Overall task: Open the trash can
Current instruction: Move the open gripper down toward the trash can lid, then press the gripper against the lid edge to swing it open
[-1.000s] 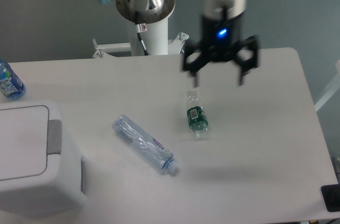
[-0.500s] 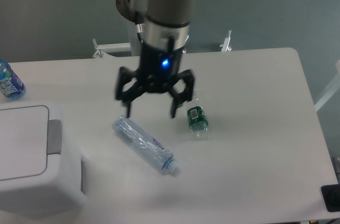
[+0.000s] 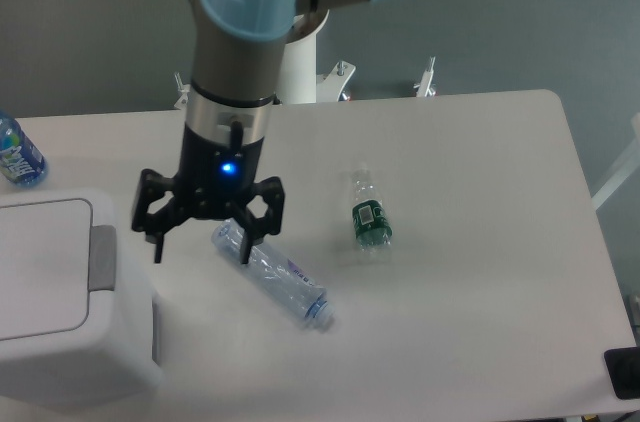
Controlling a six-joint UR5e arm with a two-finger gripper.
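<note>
The white boxy trash can (image 3: 60, 332) stands at the table's front left, lid flat and shut, with its grey push tab (image 3: 101, 257) on the right edge of the lid. My gripper (image 3: 201, 257) hangs open and empty just right of the tab, above the table, its left finger (image 3: 157, 242) closest to the can. A blue light glows on the gripper body.
A clear plastic bottle (image 3: 272, 275) lies on the table just under and right of the gripper. A small green-labelled bottle (image 3: 370, 219) lies further right. A blue bottle (image 3: 17, 154) stands at the far left edge behind the can. A dark object (image 3: 622, 372) sits at the front right corner.
The gripper has swept left across the table, from above the small green bottle to beside the trash can's tab, and has come lower. It stays open. Nothing else moved.
</note>
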